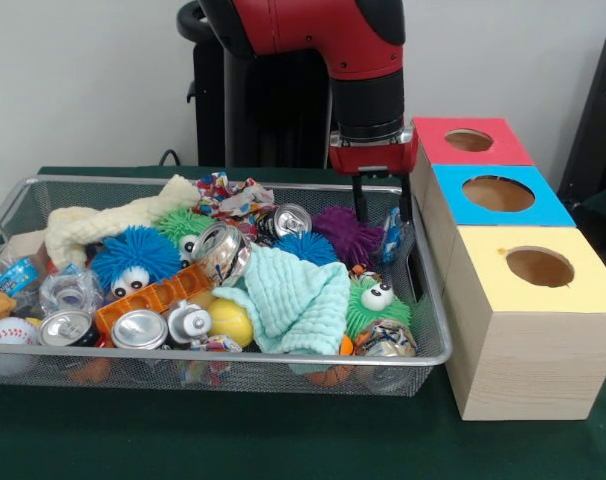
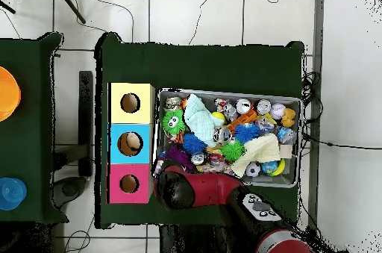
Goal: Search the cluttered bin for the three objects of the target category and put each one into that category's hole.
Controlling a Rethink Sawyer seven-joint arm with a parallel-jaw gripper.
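The wire mesh basket (image 1: 233, 182) is full of clutter; it also shows in the overhead view (image 2: 299, 142). My gripper (image 1: 383, 208) hangs over the basket's far right corner, next to the boxes, with its jaws apart. A small see-through bottle with a blue-and-white label (image 1: 392, 234) stands just below and between the fingertips (image 1: 361, 205). Two more crumpled clear bottles (image 1: 71, 291) (image 1: 13, 275) lie at the basket's left end. The blue-topped box (image 1: 548, 208) with its round hole (image 1: 498, 193) stands right of the gripper. In the overhead view the arm (image 2: 195, 189) hides the gripper, and something pale shows inside the blue box's hole (image 2: 130, 143).
The red-topped box (image 1: 503, 150) is behind the blue one and the yellow-topped box (image 1: 583, 290) in front. The basket also holds drink cans (image 1: 138, 329), fuzzy balls with googly eyes (image 1: 135, 258), a mint cloth (image 1: 298, 295), a cream cloth (image 1: 103, 222) and an orange block (image 1: 153, 296).
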